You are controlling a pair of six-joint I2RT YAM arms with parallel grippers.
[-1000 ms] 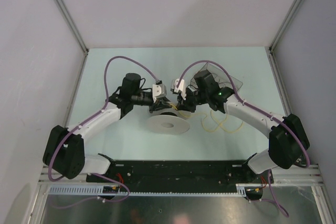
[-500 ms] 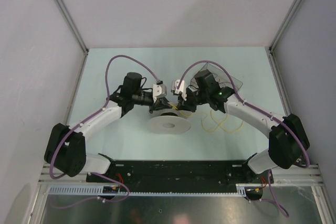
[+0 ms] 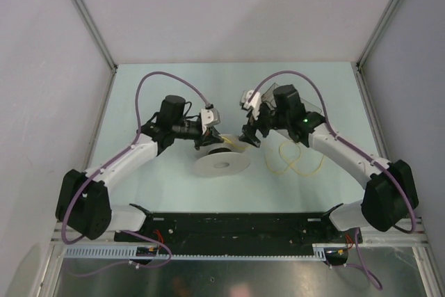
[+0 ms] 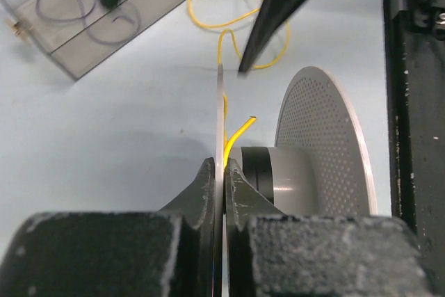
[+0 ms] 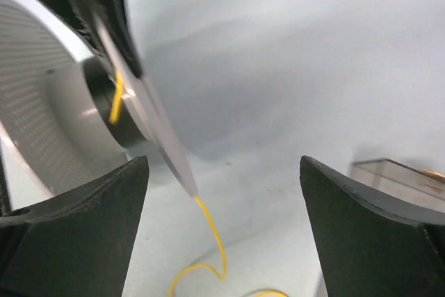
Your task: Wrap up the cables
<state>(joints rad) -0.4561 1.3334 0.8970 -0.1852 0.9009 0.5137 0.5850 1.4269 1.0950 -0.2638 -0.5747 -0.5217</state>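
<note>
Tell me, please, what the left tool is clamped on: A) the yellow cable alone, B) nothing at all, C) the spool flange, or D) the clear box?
C: in the left wrist view the left tool is shut on the thin edge of the spool flange, with the cable pinched along with it.

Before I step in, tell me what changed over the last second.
The right gripper pulled a little to the right, away from the spool, and its wrist swung toward the far side. Its jaws now stand wide open with nothing between them. The left gripper stayed clamped on the spool's flange. The spool and the loose cable kept their places.
</note>
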